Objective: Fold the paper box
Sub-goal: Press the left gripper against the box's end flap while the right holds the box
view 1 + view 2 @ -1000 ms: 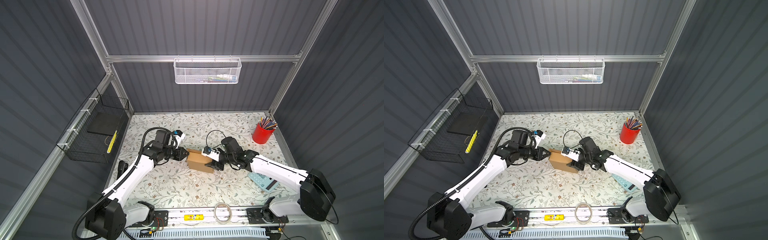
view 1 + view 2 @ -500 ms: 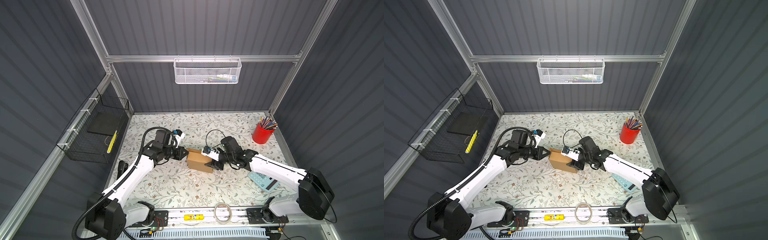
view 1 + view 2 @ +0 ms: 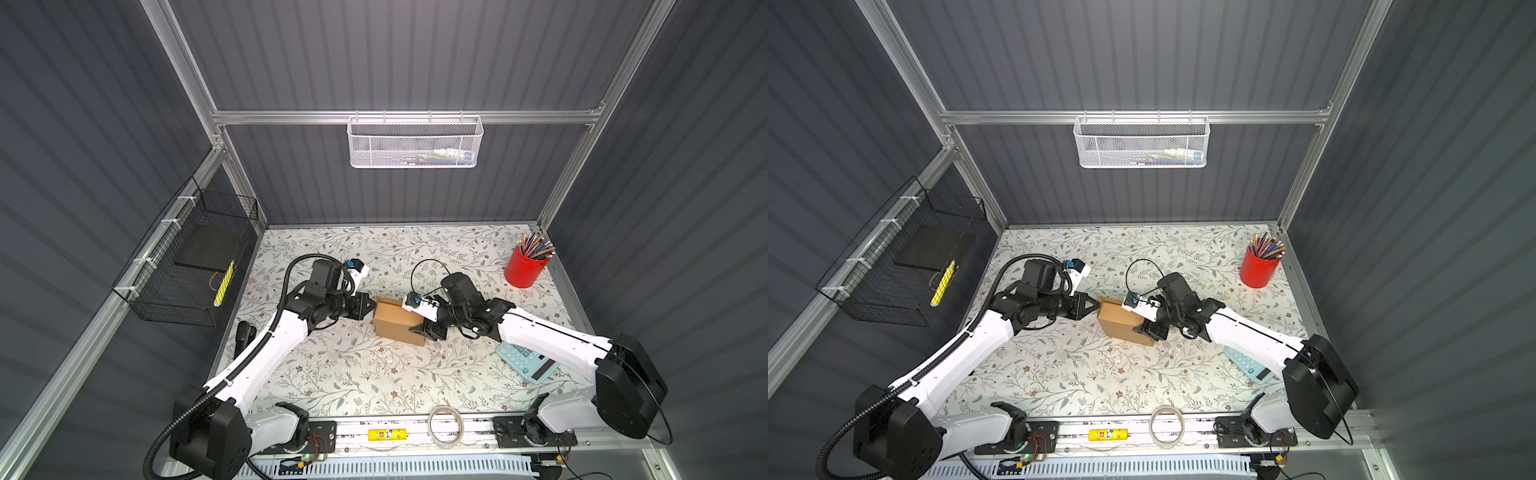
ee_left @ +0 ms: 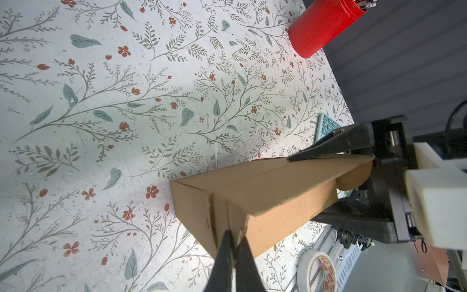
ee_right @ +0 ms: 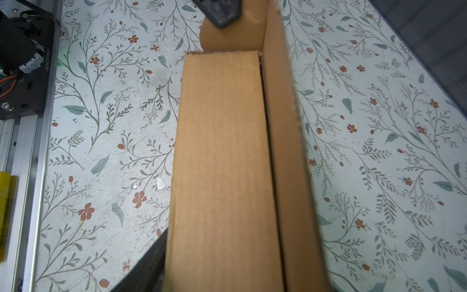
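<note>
The floral worktop (image 3: 374,374) fills the floor of the grey-walled cell. A black wire basket (image 3: 183,270) hangs on the wall at the left of both top views, and a white mesh basket (image 3: 413,143) hangs from the rail on the back wall.

The paper box (image 3: 395,324) is held up above the worktop near the middle, between the two arms. It is plain brown cardboard and folded up into a small oblong. In the wrist views one long flap stands slightly off the body, with a dark gap along the seam.

The right pincer (image 3: 419,321) straddles one end of the box. Its jaws are wide apart and a finger lies against the cardboard on each side, clamping it. The left pincer (image 4: 235,235) meets the opposite end with its fingers drawn together to a point on the edge of the end panel. Whether they nip any cardboard is hard to tell.

A pale blue calculator (image 3: 523,361) lies partly under the right arm. A red cup (image 3: 523,270) of pencils stands in the far corner on that side. A roll of tape (image 3: 445,426) rests on the front rail.
</note>
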Controlling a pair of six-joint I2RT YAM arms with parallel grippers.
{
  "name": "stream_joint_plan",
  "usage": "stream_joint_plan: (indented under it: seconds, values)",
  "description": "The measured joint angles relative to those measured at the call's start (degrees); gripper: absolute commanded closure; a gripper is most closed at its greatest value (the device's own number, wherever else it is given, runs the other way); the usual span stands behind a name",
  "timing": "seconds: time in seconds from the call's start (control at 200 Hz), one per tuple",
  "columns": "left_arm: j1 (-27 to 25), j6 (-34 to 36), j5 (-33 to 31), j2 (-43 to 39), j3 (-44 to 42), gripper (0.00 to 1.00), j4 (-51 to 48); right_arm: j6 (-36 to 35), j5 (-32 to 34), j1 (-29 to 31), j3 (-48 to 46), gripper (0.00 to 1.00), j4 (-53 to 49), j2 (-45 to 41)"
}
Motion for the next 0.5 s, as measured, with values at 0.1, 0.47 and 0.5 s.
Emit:
stream_joint_plan:
  seconds: [0.1,0.47,0.5]
  values:
    - [0.0,0.0,-0.2,0.0,0.0,0.95,0.0,0.0,0.1,0.0,0.0,0.38,0.0,0.0]
    - [0.0,-0.5,-0.2,0.0,0.0,1.0,0.0,0.0,0.6,0.0,0.0,0.29,0.0,0.0]
    - [0.0,-0.5,-0.2,0.0,0.0,1.0,0.0,0.0,0.6,0.0,0.0,0.29,0.0,0.0]
